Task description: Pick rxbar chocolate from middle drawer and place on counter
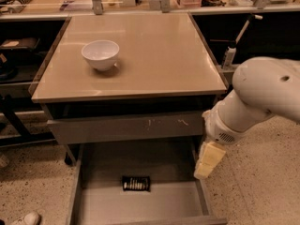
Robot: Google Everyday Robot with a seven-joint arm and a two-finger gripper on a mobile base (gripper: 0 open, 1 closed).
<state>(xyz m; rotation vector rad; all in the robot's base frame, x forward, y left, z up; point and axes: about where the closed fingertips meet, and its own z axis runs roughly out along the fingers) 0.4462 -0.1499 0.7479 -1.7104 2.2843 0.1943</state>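
The rxbar chocolate (136, 183) is a small dark bar with pale print. It lies flat on the grey floor of the open middle drawer (140, 203), near its centre. My gripper (207, 161) hangs at the end of the white arm, pointing down over the drawer's right wall, right of the bar and apart from it. It holds nothing that I can see. The beige counter (154, 55) lies above the drawer.
A white bowl (100, 55) stands on the counter's left part. The closed grey drawer front (126, 127) with scratch marks sits above the open drawer. Dark side shelves flank the cabinet. A spray bottle (229, 55) stands at right. A shoe (26, 218) shows at bottom left.
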